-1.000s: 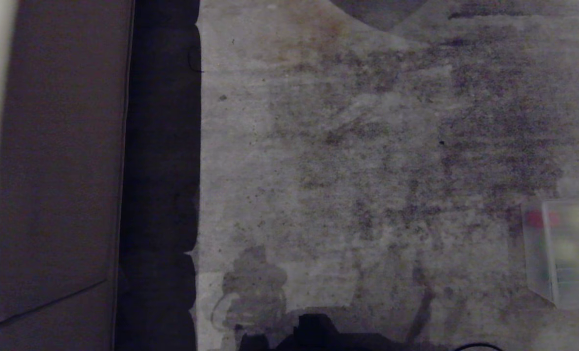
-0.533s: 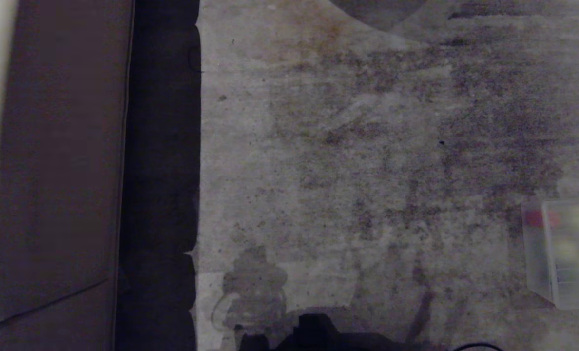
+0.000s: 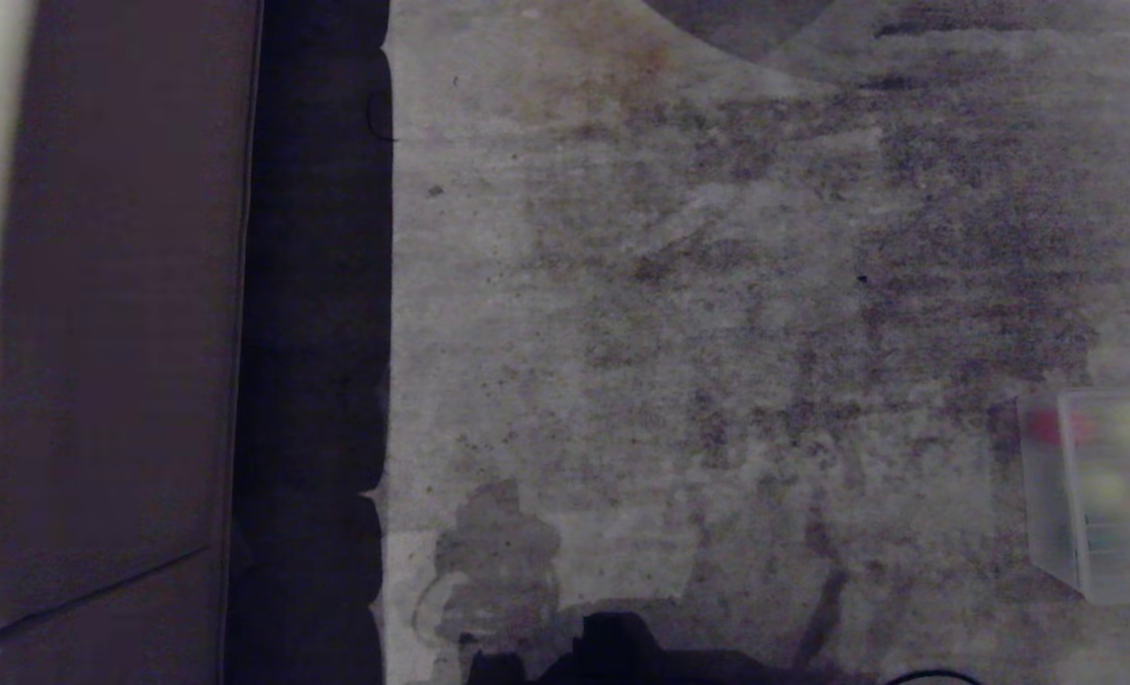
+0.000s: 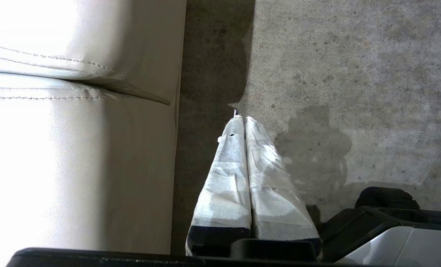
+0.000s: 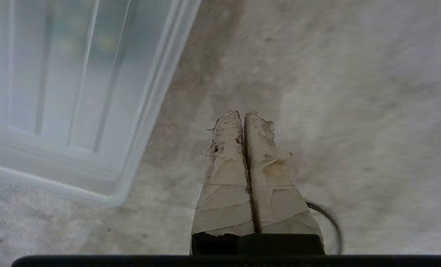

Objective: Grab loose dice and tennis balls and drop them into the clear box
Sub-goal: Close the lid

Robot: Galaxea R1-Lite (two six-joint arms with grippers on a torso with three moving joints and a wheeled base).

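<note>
concrete floor [image 3: 717, 285], grey and blotched with dark stains, fills most of the head view. along the robot's left side runs a pale leather sofa [image 4: 75, 129] with stitched seams, a band of shadow lying between it and the open floor. the clear box [image 3: 1098, 495] sits on the floor at the far right of the head view, cut by the frame edge; blurry yellow-green and red shapes show through its walls, too soft to name. from the right wrist camera the same box has a ribbed whitish base and a rounded corner, standing just beside the right gripper [image 5: 242, 115] but apart from it. that gripper's tape-wrapped fingers [image 5: 224, 178] are pressed together with nothing between them, over bare concrete. the left gripper [image 4: 241, 118] hangs near the sofa's front edge, its white-taped fingers likewise closed tight and empty. a thin dark cable [image 5: 328, 218] curls on the floor near the right gripper.
</note>
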